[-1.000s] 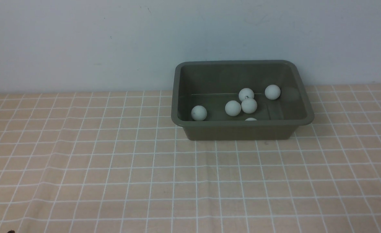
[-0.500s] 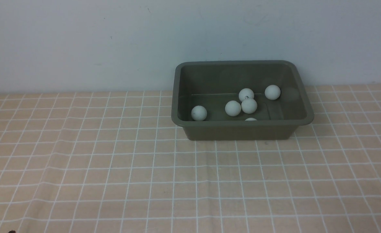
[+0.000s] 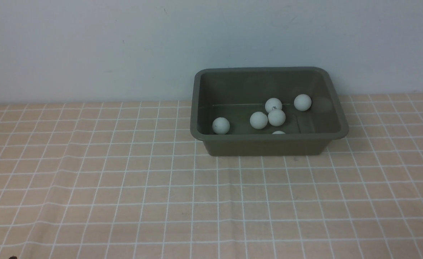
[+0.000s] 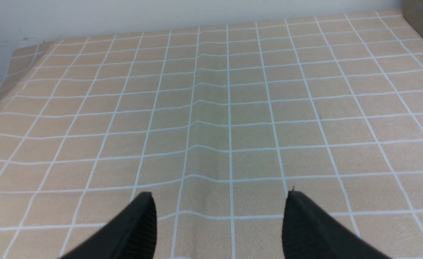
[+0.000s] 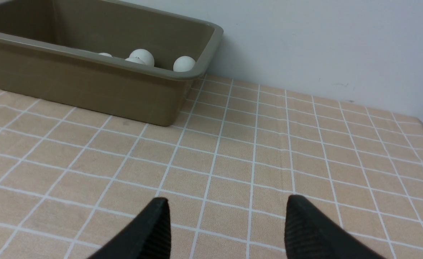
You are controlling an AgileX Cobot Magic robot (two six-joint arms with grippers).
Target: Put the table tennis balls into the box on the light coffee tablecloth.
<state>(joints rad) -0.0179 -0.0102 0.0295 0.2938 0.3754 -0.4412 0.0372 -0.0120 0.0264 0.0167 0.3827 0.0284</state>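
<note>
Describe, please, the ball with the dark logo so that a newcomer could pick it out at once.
Start at the olive-green box standing on the checked tablecloth against the wall. Near the middle of its floor three white balls cluster; take the one nearest the far wall. It alone shows a small dark printed mark, while its two neighbours look plain.

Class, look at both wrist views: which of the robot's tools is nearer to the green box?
Right. The right tool faces the box close ahead; the left tool sees only its corner far off.
</note>
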